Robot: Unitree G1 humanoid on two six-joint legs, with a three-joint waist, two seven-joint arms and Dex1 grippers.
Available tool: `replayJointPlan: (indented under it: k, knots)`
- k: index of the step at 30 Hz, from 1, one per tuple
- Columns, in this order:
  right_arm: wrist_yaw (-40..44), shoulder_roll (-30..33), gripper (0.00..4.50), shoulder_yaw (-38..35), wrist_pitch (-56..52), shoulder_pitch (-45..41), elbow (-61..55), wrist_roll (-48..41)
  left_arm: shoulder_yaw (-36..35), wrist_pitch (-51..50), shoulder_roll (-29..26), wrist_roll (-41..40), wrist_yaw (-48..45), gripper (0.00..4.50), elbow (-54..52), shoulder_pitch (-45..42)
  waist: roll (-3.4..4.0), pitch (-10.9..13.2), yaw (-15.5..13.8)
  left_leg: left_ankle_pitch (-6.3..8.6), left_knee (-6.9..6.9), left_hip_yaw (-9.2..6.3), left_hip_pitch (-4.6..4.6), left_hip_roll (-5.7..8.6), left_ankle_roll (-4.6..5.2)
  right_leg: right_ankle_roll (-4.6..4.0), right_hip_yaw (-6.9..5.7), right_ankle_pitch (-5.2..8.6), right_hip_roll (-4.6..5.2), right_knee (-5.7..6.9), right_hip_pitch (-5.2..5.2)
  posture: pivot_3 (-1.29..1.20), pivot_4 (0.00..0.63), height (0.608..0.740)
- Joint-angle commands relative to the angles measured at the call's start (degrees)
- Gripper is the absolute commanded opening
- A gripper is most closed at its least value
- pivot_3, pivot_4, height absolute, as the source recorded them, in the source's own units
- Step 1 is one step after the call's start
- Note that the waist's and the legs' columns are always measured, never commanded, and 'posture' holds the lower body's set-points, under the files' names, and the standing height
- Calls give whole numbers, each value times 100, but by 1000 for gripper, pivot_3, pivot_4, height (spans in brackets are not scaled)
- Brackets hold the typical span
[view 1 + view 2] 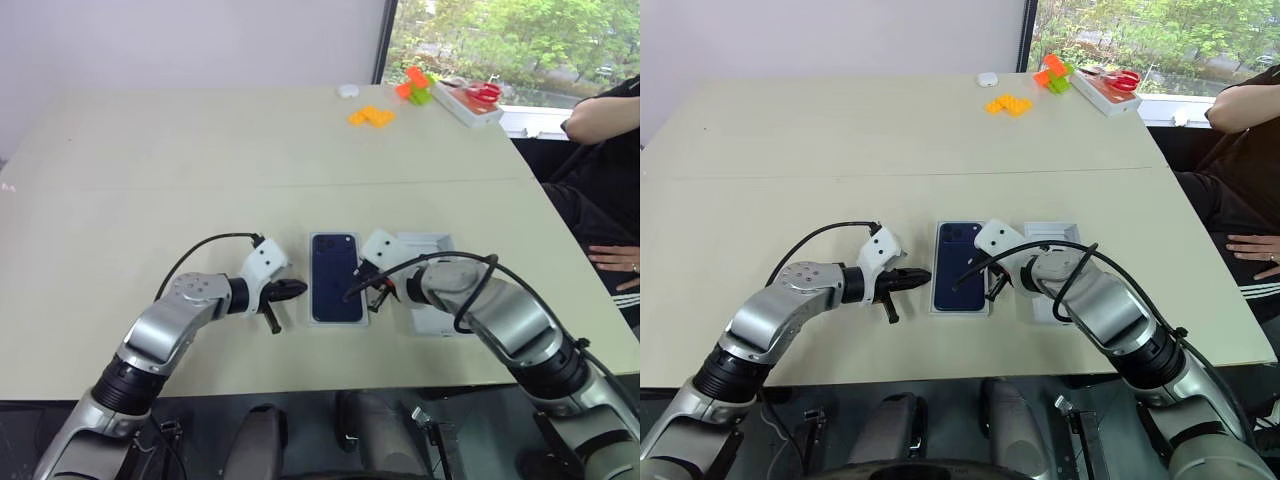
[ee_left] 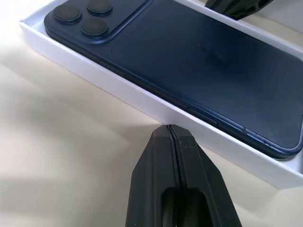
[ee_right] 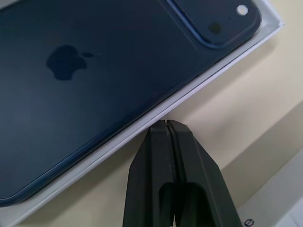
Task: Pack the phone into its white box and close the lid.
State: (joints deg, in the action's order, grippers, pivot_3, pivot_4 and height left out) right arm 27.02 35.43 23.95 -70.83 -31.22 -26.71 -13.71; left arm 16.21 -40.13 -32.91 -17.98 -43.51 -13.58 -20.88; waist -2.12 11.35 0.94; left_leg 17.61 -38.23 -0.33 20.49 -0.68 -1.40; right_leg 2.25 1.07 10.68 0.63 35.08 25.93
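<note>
One of the two steps is judged done: the phone point(image 1: 336, 277) is seen lying back-up inside the white box point(image 2: 142, 101), camera bump toward the far end, with the tray's white rim showing beside it in both wrist views. The box rests on the bench point(image 1: 200, 160), near its front edge and between the two arms.

Left gripper point(image 1: 290, 291): fingers point(image 2: 177, 179) pressed together with nothing between them, tip just beside the box's left long wall (contact cannot be told from the pictures). Right gripper point(image 1: 362, 280): fingers point(image 3: 173, 175) likewise closed and empty, tip at the right long wall of the box, over the narrow strip of bench between the box and the lid.

The lid point(image 1: 432, 285) is judged to be the white rectangular piece lying just right of the box, partly hidden by the right arm; it is not yet on the box. Which face is up could not be settled.

Remaining, as judged: the lid is to be picked up, aligned over the box and pressed down. The present pose, with one closed tip on each long side, reads as squaring or steadying the box before that step.

Unrelated items are noted at the far right corner: orange blocks point(image 1: 372, 116), a tray with red scissors point(image 1: 470, 100). A seated person point(image 1: 605, 180) is at the right.
</note>
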Motion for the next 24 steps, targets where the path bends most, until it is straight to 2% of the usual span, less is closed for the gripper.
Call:
replayJointPlan:
  k: [1, 12, 21, 24]
  knots:
    - [157, 1, 42, -97, 71, 12, -300, -118, 203, -19, 212, -1, -84, 0, -254, -134, 0, 0, -1, 0, 0, 0, 0, 0, 0, -3, 0, 2, 0, 0, 0, 0, 150, 732]
    - [363, 333, 42, -378, -99, 174, -650, -244, 435, -79, 481, 72, -362, 0, -105, -405, 0, 0, 11, 0, 0, -1, -1, 1, 0, 1, 0, 2, -2, 0, -2, 0, 150, 732]
    - [564, 511, 42, -649, -160, 135, -739, -373, 273, -47, 485, 150, -378, 0, 5, -423, 0, 0, 9, 0, 0, -3, -2, 0, 0, 0, -1, 3, -6, 4, -1, 0, 150, 732]
    - [669, 628, 858, -697, -161, 122, -783, -431, 146, -21, 447, 153, -357, 0, 73, -406, 0, 0, 9, 0, 0, -2, -2, 0, 0, 3, -1, 1, -5, 4, -1, 0, 150, 732]
